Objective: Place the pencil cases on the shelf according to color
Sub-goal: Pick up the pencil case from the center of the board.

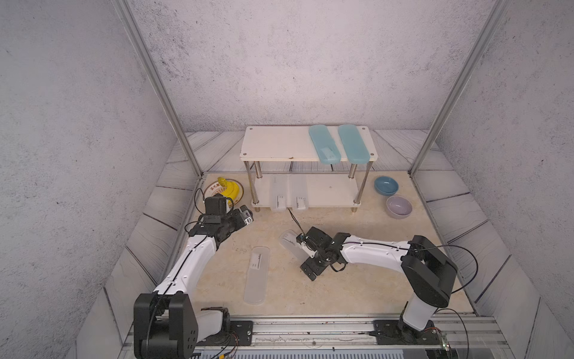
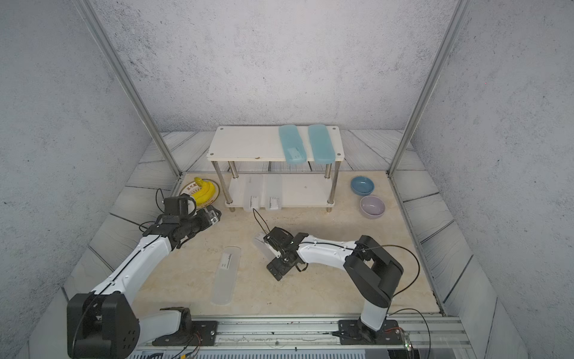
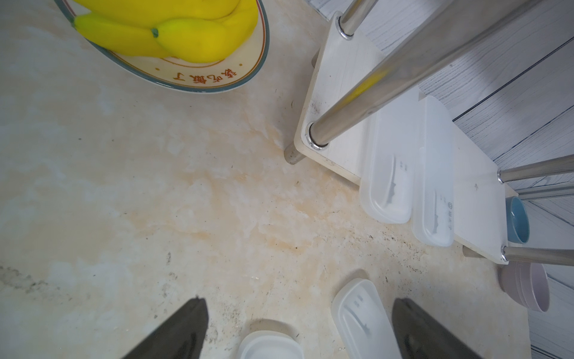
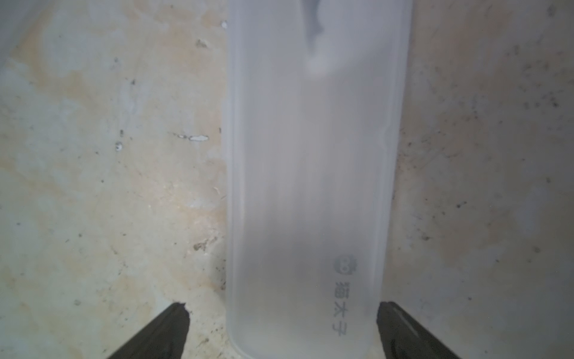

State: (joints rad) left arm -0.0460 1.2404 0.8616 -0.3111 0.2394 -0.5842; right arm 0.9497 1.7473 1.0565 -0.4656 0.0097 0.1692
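Now four of the six cases look sorted: two teal cases lie on the shelf top board and two clear cases on its lower board, while two more clear ones lie on the worktop. The right jaws stand spread wide and hold nothing. They straddle one worktop case, which lies flat between the fingers, clear of one and just beside the other. The step in hand looks like the grasp. Next, I judge, they must close squarely on its long sides, lift, and set it beside the clear pair. The left jaws, likewise released and empty, hover off the shelf's corner. The last clear case lies well apart from them.
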